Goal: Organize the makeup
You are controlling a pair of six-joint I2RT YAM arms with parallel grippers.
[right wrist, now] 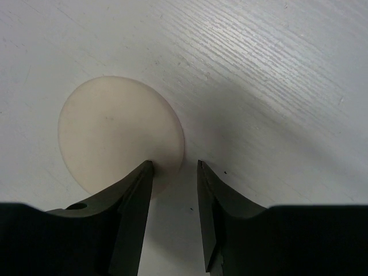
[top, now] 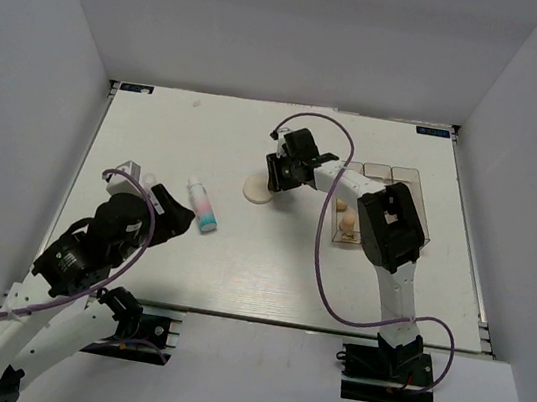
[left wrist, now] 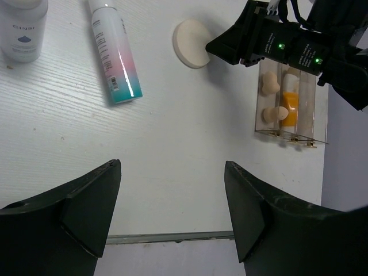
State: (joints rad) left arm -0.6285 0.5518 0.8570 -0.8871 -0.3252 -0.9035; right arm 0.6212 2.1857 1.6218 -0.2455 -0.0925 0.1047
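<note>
Right hand (right wrist: pixel 175 172) was low over the surface (right wrist: pixel 276 69), fingers set narrow with a slim gap between them and nothing gripped. The round cream compact (right wrist: pixel 115 135) lay flat, most of its disc off to the left of the gap in the wrist view. Only its right rim reached in between the fingers, touching or just beside the left one. Being round, it offered no long axis to line up on.

From above, the compact (top: pixel 258 189) sat at mid-surface, directly at the right hand (top: pixel 274 177) and well apart from the left hand (top: pixel 170 217), so the right arm was clearly nearer. The left hand (left wrist: pixel 172 172) hung wide and empty, with the white-pink-blue tube (left wrist: pixel 115 54) lying beyond it.

The clear box (left wrist: pixel 287 135) stood right of the compact, two sponges (left wrist: pixel 269 83) and an orange tube (left wrist: pixel 290 103) already inside. Judged next: get the rim properly between the fingers before closing.
</note>
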